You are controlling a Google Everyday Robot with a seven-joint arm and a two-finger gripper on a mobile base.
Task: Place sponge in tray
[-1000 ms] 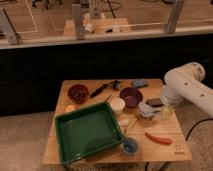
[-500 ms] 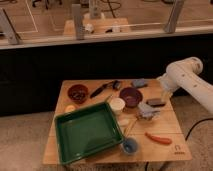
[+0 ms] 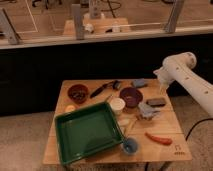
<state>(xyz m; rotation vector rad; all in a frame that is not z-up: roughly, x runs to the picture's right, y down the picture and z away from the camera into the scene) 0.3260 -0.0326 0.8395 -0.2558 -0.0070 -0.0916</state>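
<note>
A green tray lies at the front left of the wooden table. A blue-grey block that looks like the sponge lies at the table's back right. My white arm bends over the right edge. My gripper hangs under it, above the right side of the table and to the right of the tray. A grey-blue flat piece lies right below it. They do not touch.
On the table are a dark red bowl, a purple bowl, a white cup, a blue cup, an orange-red piece and a black utensil. A dark counter wall stands behind the table.
The arm's elbow has risen. The gripper has moved toward the back of the table. The things on the table have not moved.
</note>
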